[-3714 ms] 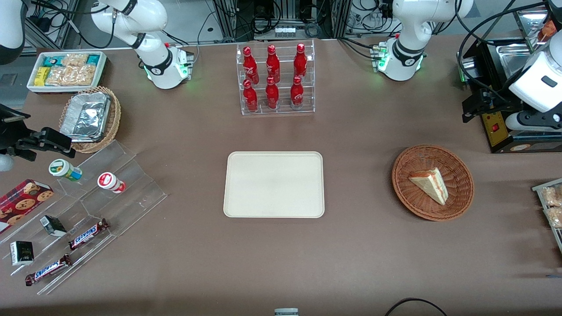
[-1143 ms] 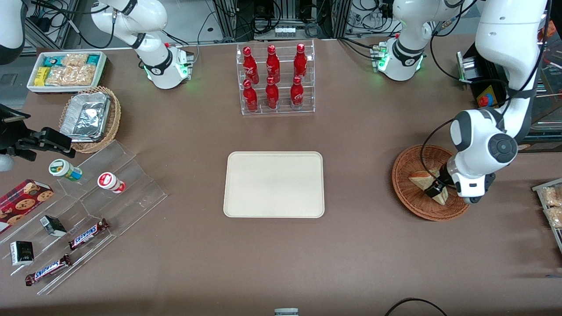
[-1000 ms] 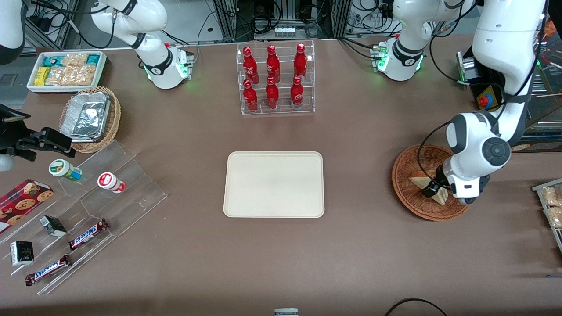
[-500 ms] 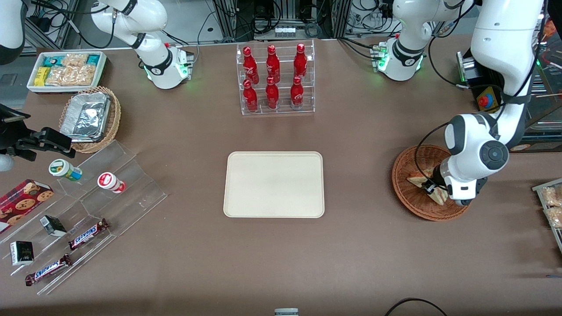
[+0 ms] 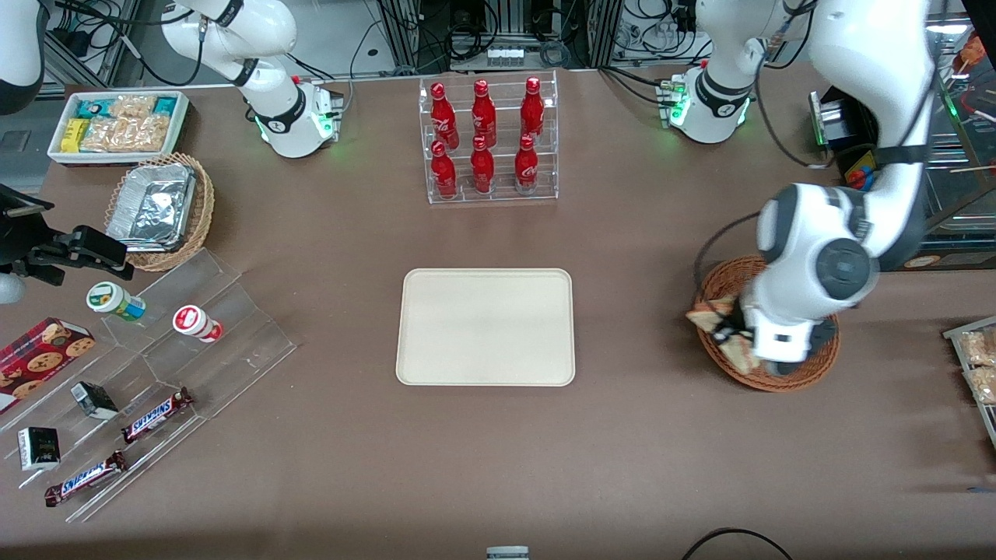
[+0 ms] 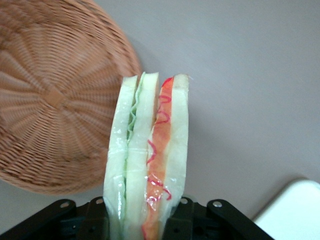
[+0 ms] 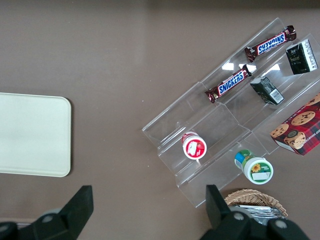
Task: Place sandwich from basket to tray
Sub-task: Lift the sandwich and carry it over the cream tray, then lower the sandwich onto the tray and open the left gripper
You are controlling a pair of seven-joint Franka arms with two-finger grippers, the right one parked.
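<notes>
Sandwich [image 6: 148, 165] pinched upright in tool [image 6: 145, 220] above basket [image 5: 778, 377] rim; could slip free before reaching tray [image 5: 485, 327].

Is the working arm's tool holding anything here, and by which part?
Yes: the tool grips the triangular white-bread sandwich across its flat bread faces at one end, lifted above the reddish-brown woven basket.
</notes>
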